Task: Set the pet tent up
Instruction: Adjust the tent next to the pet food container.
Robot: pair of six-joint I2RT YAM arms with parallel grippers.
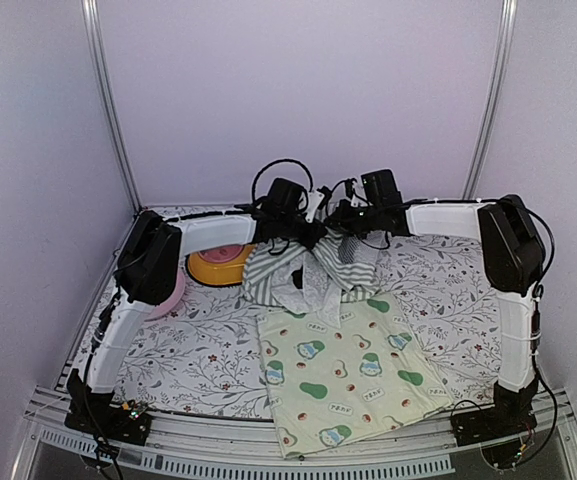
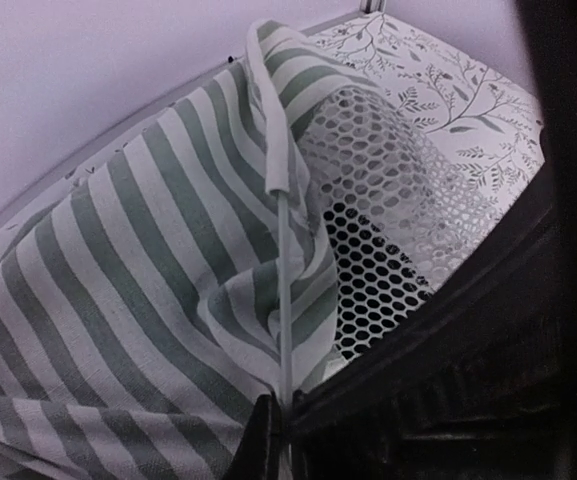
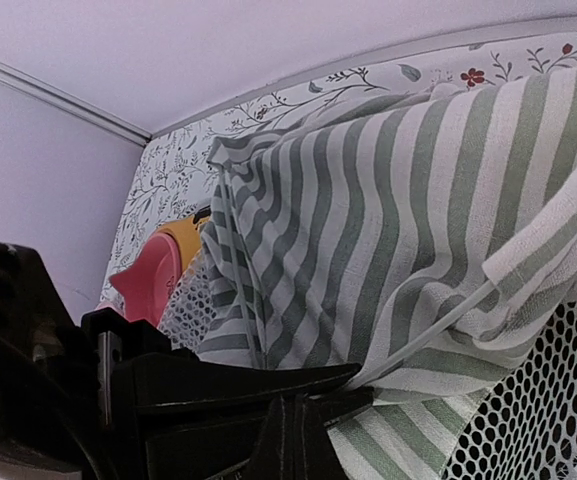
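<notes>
The pet tent [image 1: 308,268] is a slack heap of sage-green and white striped fabric at the back middle of the table, partly lifted. My left gripper [image 1: 290,208] is shut on a thin white pole [image 2: 285,300] of the tent, with striped fabric [image 2: 138,270] and the mesh window [image 2: 388,230] right behind it. My right gripper [image 1: 368,215] is shut on the same thin white pole [image 3: 438,325] that runs into the striped fabric [image 3: 388,210]; mesh [image 3: 538,410] shows at the lower right. The lace curtain hangs pale at the heap's front [image 1: 313,290].
A pale yellow avocado-print mat [image 1: 353,370] lies in front of the tent, reaching the near table edge. An orange pet bowl [image 1: 218,265] stands left of the tent, with a pink dish [image 3: 148,280] beside it. Walls close in behind and at both sides.
</notes>
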